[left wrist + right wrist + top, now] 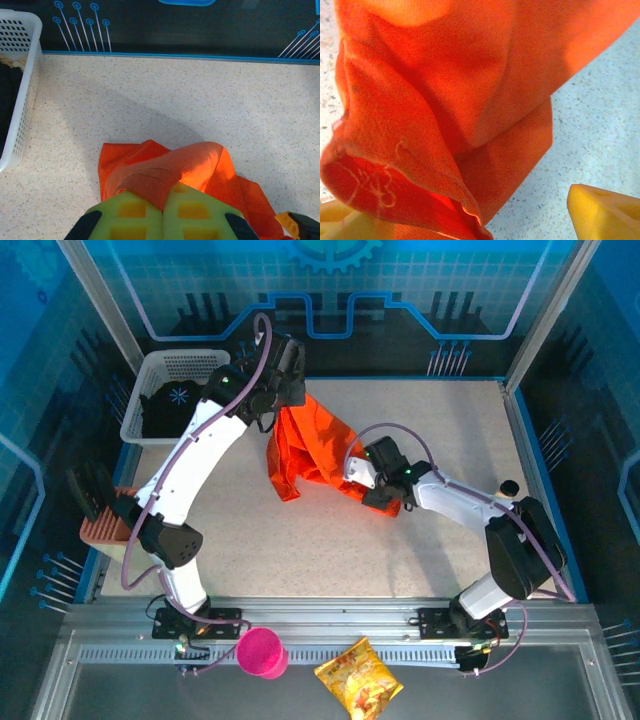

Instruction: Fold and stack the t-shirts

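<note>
Speckled beige tabletop lies inside a booth of dark blue panels printed with circuit lines. At its middle, a plain bright-orange short-sleeved t-shirt hangs bunched and creased, its upper edge lifted off the surface and its lower folds trailing down onto the table. The left gripper has its yellow-green jaws pressed together on a fold of this orange cloth, holding it up. The right gripper sits low at the shirt's right edge with its yellow fingers standing wide apart; a hemmed edge of the cloth drapes against the left-hand one. At the far left corner stands a white plastic mesh basket holding a black t-shirt with a small pale-blue snowflake print.
</note>
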`<state>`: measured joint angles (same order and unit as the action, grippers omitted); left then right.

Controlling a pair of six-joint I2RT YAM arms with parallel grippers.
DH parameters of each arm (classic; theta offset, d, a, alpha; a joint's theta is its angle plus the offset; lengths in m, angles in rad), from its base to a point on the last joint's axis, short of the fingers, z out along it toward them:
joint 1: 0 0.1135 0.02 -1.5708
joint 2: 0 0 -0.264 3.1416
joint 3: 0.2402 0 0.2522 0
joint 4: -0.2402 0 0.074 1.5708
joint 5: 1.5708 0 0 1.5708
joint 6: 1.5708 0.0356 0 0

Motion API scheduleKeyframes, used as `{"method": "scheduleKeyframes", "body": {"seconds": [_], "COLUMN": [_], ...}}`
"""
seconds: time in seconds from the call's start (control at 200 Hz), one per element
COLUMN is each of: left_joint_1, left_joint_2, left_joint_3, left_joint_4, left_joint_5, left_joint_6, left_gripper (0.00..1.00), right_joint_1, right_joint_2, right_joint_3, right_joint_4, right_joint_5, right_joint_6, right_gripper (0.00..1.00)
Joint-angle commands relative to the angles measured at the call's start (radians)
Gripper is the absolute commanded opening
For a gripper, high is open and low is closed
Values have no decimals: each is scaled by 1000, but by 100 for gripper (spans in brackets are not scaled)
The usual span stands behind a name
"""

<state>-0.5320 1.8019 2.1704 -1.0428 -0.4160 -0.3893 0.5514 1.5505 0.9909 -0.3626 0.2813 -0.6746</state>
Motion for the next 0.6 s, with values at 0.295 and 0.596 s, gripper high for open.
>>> {"method": "scheduleKeyframes", "body": {"seconds": [0.295,0.596], "left_joint_1": [10,9], "left_joint_2": [-15,-48], "left_joint_3": [21,2], "left_joint_4": [-13,-20], "left_joint_5": [34,5], "left_joint_6": [13,19], "left_gripper": [0,0], "right_joint_1": [-43,-58], "right_joint_2": [144,-5], "right_joint_3": [60,97], "right_joint_4": [-39,-22], "right_joint_5": [-209,-90], "right_joint_6": [-70,8], "right_gripper": [67,0]}}
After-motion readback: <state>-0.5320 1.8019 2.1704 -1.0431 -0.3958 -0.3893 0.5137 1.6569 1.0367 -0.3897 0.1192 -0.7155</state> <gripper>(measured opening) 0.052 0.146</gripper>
